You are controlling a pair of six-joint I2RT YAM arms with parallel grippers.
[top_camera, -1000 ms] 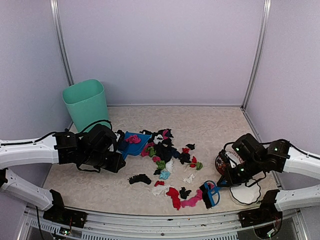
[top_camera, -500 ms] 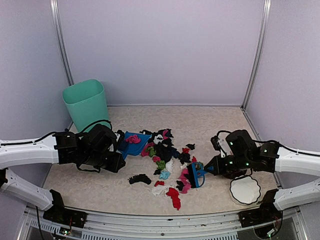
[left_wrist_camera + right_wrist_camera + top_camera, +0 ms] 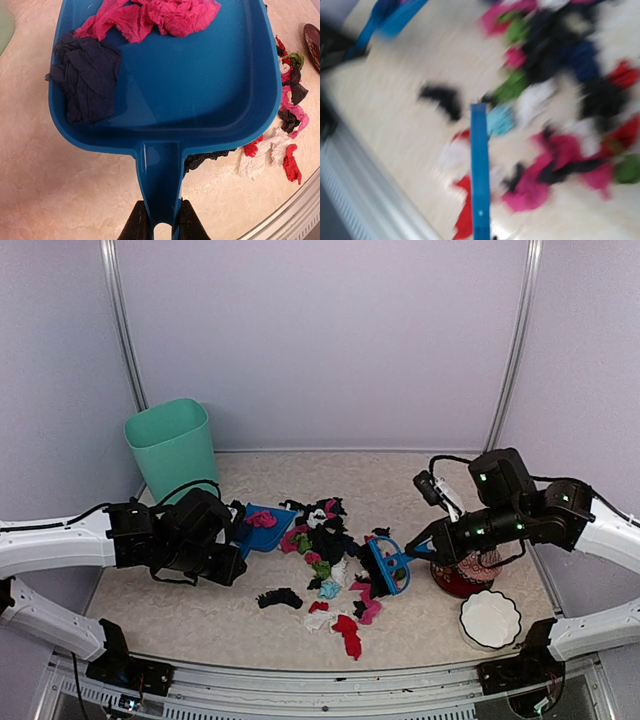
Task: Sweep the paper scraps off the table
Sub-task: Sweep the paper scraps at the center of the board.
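The left arm and the right arm are built of smooth white tubular links. Each ends in a bulky matt-black wrist housing. Thin black cables loop above the wrists. Small green lights glow on the right arm's black part. 2 black base blocks anchor the arms. The left gripper has 2 black tapered fingers.

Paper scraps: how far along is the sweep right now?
Early. Done: a pink scrap and a navy scrap lie in the blue dustpan. In hand: left gripper grips the dustpan's handle, right gripper holds the blue brush at the right edge of the pile. Left: that pile, plus a black scrap and red scrap, on the table.
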